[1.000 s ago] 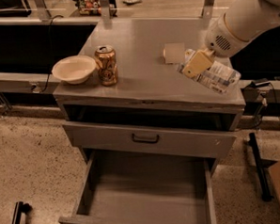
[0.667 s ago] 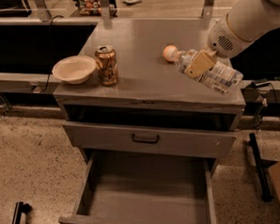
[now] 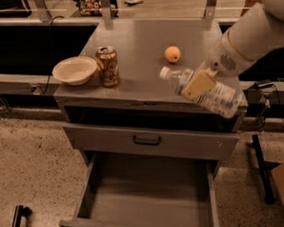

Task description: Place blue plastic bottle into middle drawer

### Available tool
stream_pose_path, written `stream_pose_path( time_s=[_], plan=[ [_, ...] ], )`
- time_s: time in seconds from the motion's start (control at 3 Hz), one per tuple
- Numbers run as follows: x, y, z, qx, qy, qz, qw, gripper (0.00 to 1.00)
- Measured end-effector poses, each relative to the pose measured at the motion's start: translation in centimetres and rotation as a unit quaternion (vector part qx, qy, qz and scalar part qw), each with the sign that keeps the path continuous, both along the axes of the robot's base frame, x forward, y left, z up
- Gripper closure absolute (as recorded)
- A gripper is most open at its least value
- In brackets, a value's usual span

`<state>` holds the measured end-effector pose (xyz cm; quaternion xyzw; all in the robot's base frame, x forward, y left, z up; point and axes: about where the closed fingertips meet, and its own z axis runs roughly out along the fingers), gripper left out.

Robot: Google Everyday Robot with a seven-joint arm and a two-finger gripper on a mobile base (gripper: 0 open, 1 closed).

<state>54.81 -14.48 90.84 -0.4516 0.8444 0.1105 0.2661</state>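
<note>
Holding bottle (image 3: 223,99), tilted, in closed gripper (image 3: 198,84) over front-right edge of cabinet top (image 3: 138,39), above open drawer (image 3: 146,196), well apart from can (image 3: 107,65), bowl (image 3: 74,70)

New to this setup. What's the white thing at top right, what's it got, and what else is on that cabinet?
There is one camera, looking down at a grey cabinet from the front; its mounting is not known. The white thing is the robot's single arm, reaching in from the upper right. Its gripper is shut on the blue plastic bottle, held tilted with the white cap toward the left, over the cabinet's front right edge. On the cabinet top sit a pale bowl, a gold-brown can and a small orange round object. Below, the middle drawer is pulled open; the drawer front with the black handle above it is closed.
</note>
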Motion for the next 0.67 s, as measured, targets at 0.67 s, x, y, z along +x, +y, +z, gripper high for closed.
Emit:
stream_pose_path(
  time_s=[0.67],
  plan=[
    [-10.1, 5.0, -6.8, -0.021, 0.068, 0.102, 0.9922, 1.0]
  ],
)
